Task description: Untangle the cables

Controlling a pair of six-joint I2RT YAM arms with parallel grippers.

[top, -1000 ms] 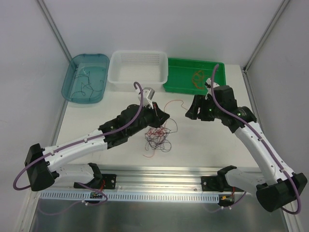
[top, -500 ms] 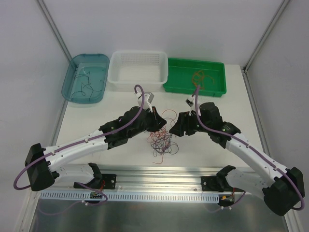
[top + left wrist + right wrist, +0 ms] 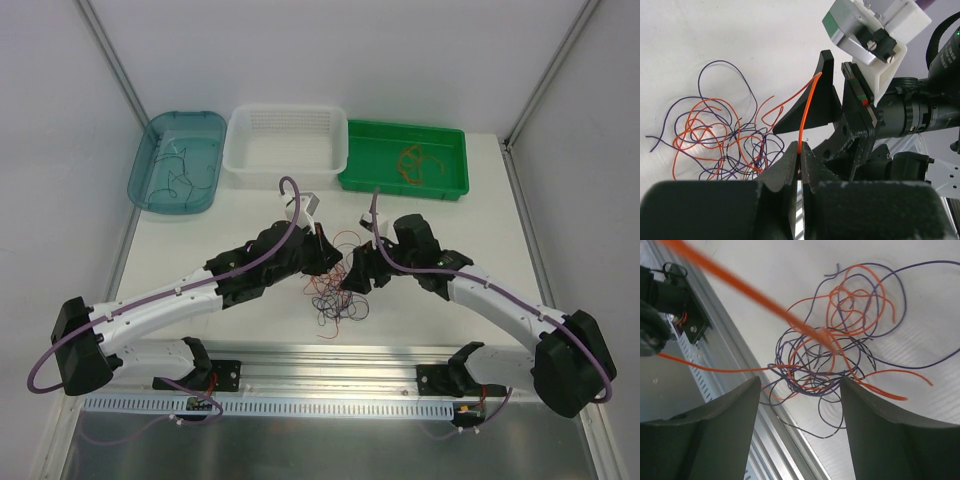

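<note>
Left gripper [image 3: 799, 152] is pinching an orange strand [image 3: 804, 112] of the cables [image 3: 725, 140]; right gripper [image 3: 800, 384] is hovering above, jaws apart.

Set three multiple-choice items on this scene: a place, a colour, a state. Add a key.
1. The white basket stands: A) between blue tub and green tray B) at the near edge C) left of the tub
2. The cable in the left fingers is: A) green B) orange C) white
3. The right fingers are: A) shut on a cable B) out of view C) open over the tangle
Key: 1A, seen from above; 2B, left wrist view shows it orange; 3C, wide gap between them.
</note>
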